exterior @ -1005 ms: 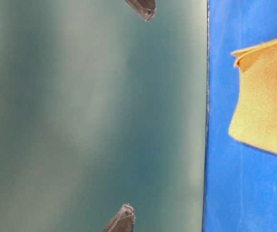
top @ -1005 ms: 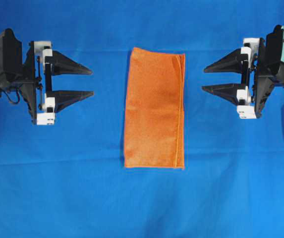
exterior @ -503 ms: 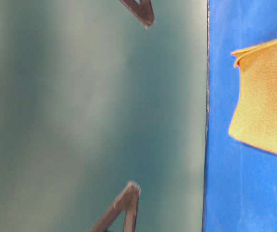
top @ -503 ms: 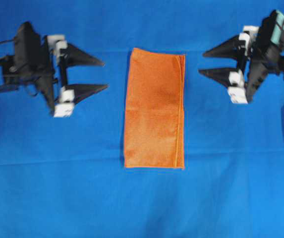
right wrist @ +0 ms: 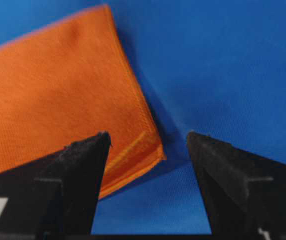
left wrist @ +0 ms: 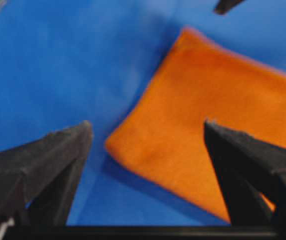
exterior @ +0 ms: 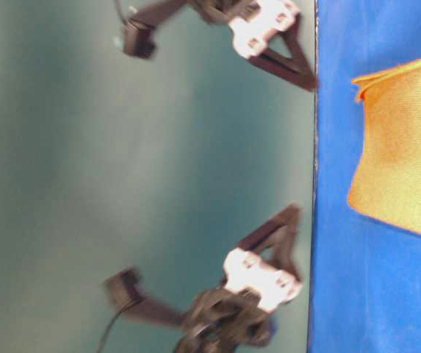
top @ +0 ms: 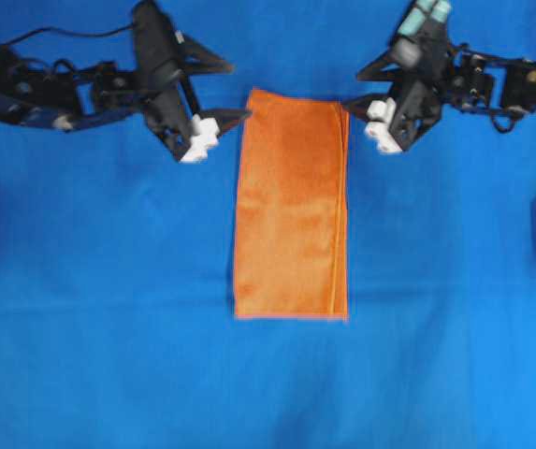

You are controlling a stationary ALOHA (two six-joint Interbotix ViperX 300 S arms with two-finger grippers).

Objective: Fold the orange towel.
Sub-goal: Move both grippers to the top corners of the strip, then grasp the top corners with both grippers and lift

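Overhead exterior view: a bright-orange fuzzy microfibre towel (top: pixel 291 206), already halved, lies mid-table with its long axis running twelve to six, while the wide-open left gripper (top: pixel 228 91) and right gripper (top: pixel 356 85) flank its twelve o'clock corners, about equally near, neither holding anything.

a robot lab bench: blue table covering (top: pixel 108 355), plain teal backdrop (exterior: pixel 122 184), two mounted arms
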